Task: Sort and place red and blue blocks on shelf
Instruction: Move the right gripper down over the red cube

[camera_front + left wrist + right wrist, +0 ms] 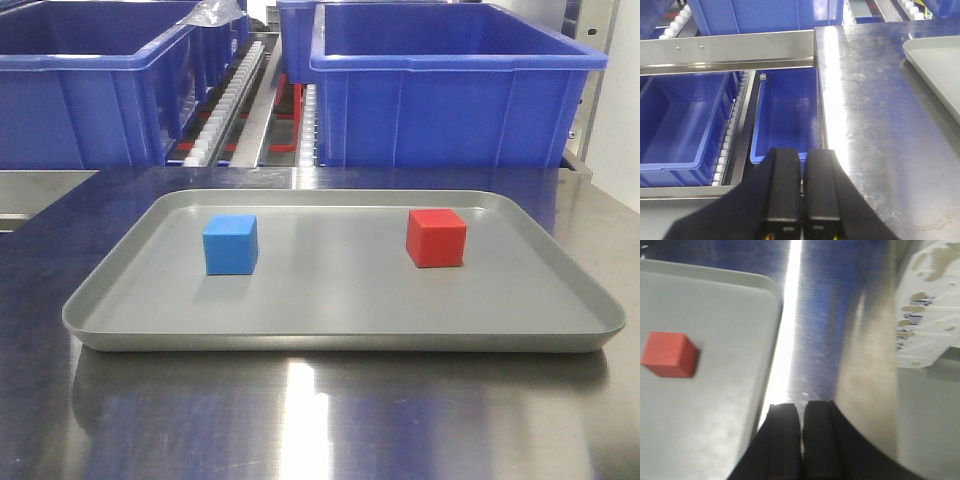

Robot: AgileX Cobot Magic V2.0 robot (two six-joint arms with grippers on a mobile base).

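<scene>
The left fingers [785,190] are clenched flat together with nothing between them, hanging above the counter [880,130] edge. At their 12 o'clock a blue bin [787,115] sits down in the shelf, under its brushed-steel rail [730,47].

The right fingers [785,440] are pressed shut the same way, empty, above bare shiny steel just beside the grey tray [715,390]. The red block [669,355] lies at their 10 o'clock.

From the front, the tray lies flat on the counter. The blue block [230,244] is at 9 o'clock on it and the red one at 3 o'clock, well apart. Large blue bins [455,95] and white roller tracks [235,95] stand behind at 12 o'clock.
</scene>
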